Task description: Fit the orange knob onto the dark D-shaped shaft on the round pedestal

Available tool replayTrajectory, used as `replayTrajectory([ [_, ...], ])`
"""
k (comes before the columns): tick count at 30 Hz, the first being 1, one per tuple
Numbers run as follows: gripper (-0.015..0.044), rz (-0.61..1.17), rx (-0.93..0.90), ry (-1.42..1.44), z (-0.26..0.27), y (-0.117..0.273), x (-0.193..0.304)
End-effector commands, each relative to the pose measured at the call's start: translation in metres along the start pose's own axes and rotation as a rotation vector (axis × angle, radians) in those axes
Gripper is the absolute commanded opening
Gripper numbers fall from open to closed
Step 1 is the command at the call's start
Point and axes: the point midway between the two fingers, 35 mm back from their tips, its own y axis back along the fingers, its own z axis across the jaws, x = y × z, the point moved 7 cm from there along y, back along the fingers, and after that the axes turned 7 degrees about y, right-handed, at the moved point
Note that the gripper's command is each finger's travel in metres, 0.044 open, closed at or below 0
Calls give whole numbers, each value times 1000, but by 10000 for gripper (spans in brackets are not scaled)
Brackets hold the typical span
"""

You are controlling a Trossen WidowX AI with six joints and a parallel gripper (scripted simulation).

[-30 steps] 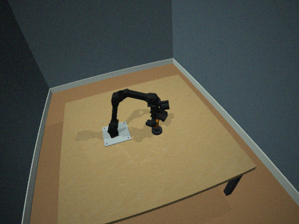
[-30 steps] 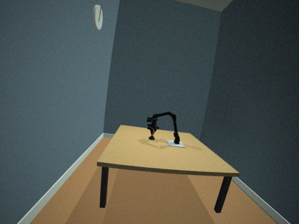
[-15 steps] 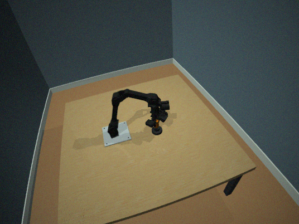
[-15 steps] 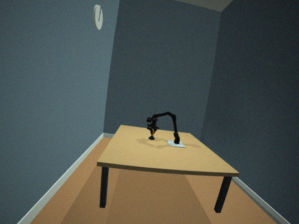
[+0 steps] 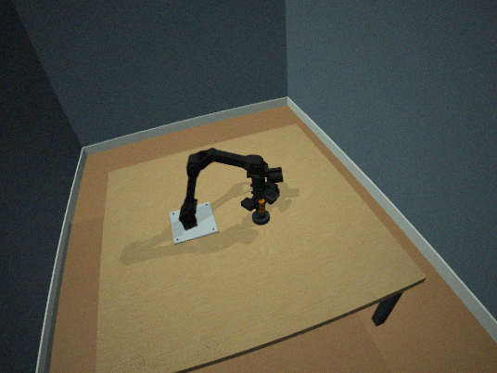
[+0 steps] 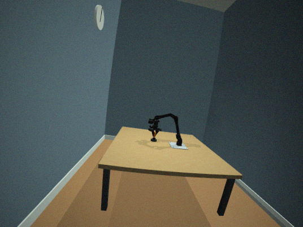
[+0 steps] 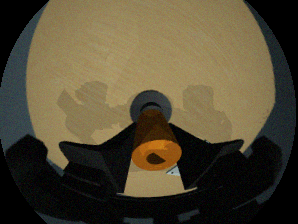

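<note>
The orange knob [image 5: 261,205] [image 6: 155,134] [image 7: 156,131] is upright between the fingers, above the round dark pedestal [image 5: 261,220] [image 6: 153,140] [image 7: 136,108]. My gripper [image 5: 261,204] [image 6: 155,131] [image 7: 152,125] points down and is shut on the knob. In the wrist view the knob's top face shows a dark D-shaped hole. A short dark piece, seemingly the shaft, shows between the knob's lower end and the pedestal. Whether the shaft's tip is inside the knob cannot be told. The shaft's flat side is hidden.
The arm's white base plate [image 5: 204,225] [image 6: 184,147] lies on the wooden table [image 5: 232,288] [image 6: 141,158], to the left of the pedestal in the top view. The arm arches over from the plate to the pedestal. Its shadows fall on the table.
</note>
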Motion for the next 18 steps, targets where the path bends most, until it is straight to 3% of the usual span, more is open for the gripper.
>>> replayTrajectory([
  [1, 0, -3, 2, -8, 0, -1, 0],
  [9, 0, -3, 3, -17, -2, -1, 2],
  [18, 0, -3, 3, -217, -5, 0, 5],
])
